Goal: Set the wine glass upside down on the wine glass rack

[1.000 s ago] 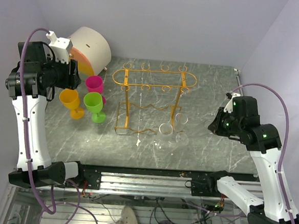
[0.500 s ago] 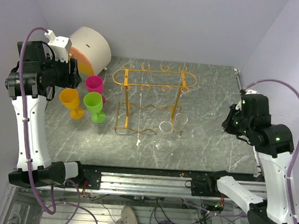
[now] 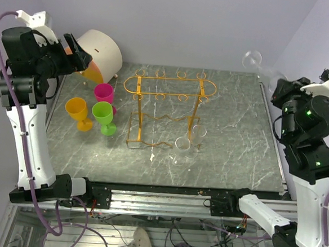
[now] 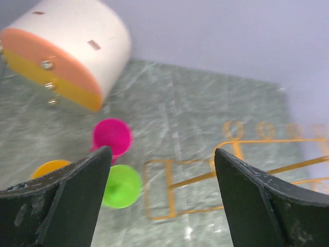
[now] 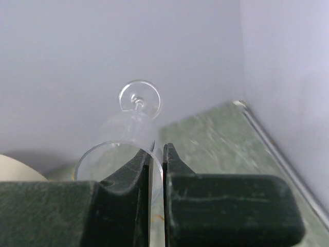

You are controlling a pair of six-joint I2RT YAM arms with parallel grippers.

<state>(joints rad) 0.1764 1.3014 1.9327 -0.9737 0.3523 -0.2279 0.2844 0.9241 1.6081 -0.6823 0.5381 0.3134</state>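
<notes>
One clear stemmed wine glass (image 5: 128,135) is pinched at its rim by the right gripper (image 5: 157,154), foot outward, the gold-orange wire rack (image 3: 170,94) well left and below

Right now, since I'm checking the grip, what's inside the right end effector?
The clear wine glass: its rim wall is pinched in the shut right end effector, with the foot pointing away. How deep the glass sits between the pads is covered by the fingers.
</notes>
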